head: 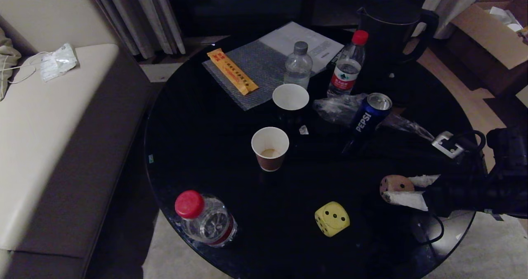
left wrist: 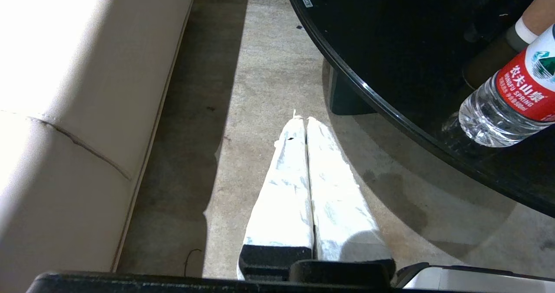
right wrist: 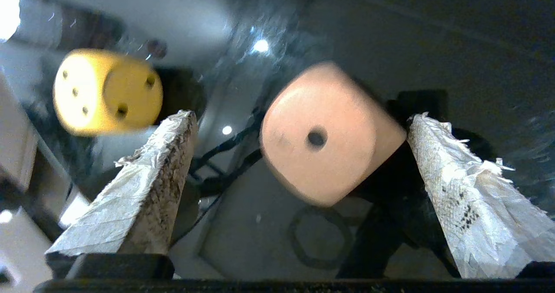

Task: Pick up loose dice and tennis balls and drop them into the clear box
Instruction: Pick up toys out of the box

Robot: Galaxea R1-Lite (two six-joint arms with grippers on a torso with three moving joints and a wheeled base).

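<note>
**Two dice on table; right gripper wide around tan one**

Two dice are visible on the black round table (head: pixel 198 147). The tan die (head: pixel 396 183) sits near the table's right edge, between the spread fingers of the right gripper (head: pixel 392 188), whose jaws stand wide open. In the right wrist view the tan die (right wrist: pixel 329 137) sits closer to one finger (right wrist: pixel 459 189) than to the other; contact cannot be confirmed. It is a cube with no long axis; its one-pip face is turned toward the wrist camera. The yellow die (head: pixel 332 218) lies apart, nearer the table's front edge, a three-pip face toward the head camera. The left gripper (left wrist: pixel 307 124) hangs over the floor beside the table, between it and the sofa (left wrist: pixel 65 111), fingers pressed together and empty. A water bottle (head: pixel 206 218) stands at the front left rim.
</note>
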